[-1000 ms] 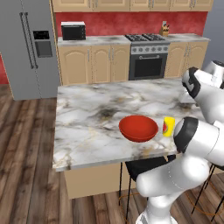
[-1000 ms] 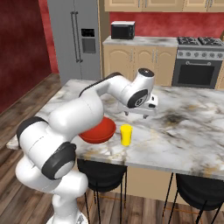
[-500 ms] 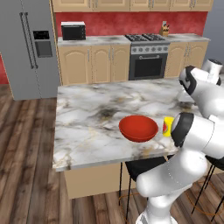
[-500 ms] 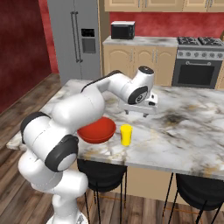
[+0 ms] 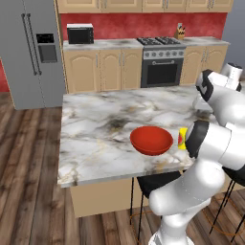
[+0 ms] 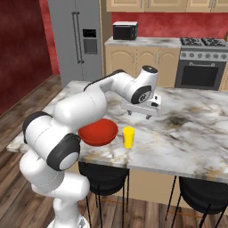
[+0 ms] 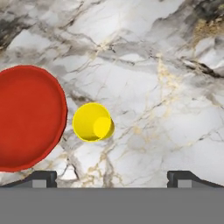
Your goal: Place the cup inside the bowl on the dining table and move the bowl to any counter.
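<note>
The dining table (image 6: 187, 133), a marble-topped island on a tan base, carried two things near its near edge: the red bowl (image 6: 98, 132) and, just beside it to the right without touching, the yellow cup (image 6: 128, 137), standing upright on the marble.

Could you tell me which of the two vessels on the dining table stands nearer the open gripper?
The cup, the small yellow tumbler standing upright beside the bowl; the gripper hangs open above the marble just behind it.

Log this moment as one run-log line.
tool: open, above dining table | cup: upright beside bowl, apart | bowl: empty
</note>
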Available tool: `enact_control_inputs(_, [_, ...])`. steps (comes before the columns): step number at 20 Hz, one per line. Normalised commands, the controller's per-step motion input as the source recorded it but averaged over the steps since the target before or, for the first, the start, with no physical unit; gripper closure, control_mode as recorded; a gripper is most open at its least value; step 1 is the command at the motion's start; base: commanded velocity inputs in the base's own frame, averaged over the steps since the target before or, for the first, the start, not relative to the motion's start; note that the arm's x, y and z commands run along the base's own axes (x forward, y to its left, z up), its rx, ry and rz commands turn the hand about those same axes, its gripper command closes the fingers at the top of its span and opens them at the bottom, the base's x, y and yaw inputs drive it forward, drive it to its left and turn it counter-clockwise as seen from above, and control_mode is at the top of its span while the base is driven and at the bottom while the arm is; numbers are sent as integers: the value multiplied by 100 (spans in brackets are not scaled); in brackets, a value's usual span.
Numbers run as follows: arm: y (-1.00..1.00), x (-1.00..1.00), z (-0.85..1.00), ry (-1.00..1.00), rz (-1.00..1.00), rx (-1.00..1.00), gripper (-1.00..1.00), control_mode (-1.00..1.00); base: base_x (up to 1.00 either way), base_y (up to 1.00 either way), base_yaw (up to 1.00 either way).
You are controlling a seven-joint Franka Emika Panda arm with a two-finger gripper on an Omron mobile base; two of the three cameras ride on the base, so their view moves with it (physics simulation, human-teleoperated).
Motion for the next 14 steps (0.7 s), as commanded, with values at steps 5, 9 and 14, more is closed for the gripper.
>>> enact_control_inputs(5, [0, 0, 0, 0, -11, 7, -100, -100, 0, 0, 0])
enact_control_inputs(9, [0, 0, 0, 0, -17, 5, -100, -100, 0, 0, 0])
enact_control_inputs(14, [0, 0, 0, 3, -17, 0, -100, -100, 0, 0, 0])
